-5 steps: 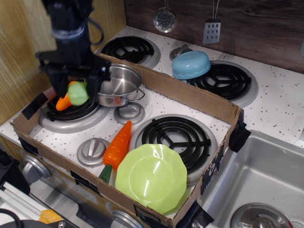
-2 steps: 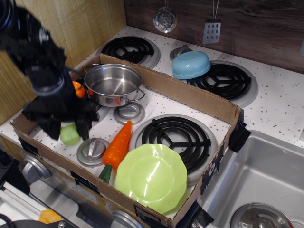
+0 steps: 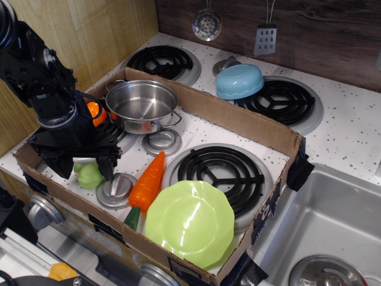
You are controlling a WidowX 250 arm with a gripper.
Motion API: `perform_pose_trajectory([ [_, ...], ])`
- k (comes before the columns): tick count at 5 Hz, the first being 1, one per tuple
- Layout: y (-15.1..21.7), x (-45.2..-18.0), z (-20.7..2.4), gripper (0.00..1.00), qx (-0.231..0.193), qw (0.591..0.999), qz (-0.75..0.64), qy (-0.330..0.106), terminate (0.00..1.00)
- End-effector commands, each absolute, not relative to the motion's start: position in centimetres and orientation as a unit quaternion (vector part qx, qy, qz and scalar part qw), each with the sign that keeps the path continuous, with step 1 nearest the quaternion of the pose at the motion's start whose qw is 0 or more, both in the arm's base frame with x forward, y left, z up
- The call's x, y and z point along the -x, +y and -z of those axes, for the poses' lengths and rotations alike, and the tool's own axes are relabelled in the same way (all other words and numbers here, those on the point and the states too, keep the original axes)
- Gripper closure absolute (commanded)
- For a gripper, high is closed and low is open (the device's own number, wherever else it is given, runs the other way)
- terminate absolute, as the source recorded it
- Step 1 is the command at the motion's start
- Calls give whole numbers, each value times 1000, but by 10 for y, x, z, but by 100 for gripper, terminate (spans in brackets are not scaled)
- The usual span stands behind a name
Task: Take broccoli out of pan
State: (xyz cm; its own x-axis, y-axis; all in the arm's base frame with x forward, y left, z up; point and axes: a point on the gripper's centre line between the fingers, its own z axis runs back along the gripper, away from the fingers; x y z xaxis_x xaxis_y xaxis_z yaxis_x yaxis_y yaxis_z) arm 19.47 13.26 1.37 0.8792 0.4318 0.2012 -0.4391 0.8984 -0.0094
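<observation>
- The gripper [image 3: 89,168] is hovering low over the near-left corner of the cardboard tray [image 3: 238,122], its jaws spread to either side of the broccoli [image 3: 90,175].
- The broccoli is sitting on the stovetop, outside the pan [image 3: 143,106].
- The pan is standing empty, farther back.
- A carrot [image 3: 147,180] is lying beside a green plate [image 3: 190,222].

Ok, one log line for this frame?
phase: placing | broccoli: on stovetop, out of pan | pan: empty | gripper: around broccoli, grip unclear
</observation>
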Motion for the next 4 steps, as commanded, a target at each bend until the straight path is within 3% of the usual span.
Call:
perform_pose_trajectory([
  [1,128,-213,-52,0,-72,971,-197,-117,0],
  [3,118,-240,-97,0,-111,971,-176,-115,0],
  [4,112,-253,-103,0,-113,975,-147,-122,100],
])
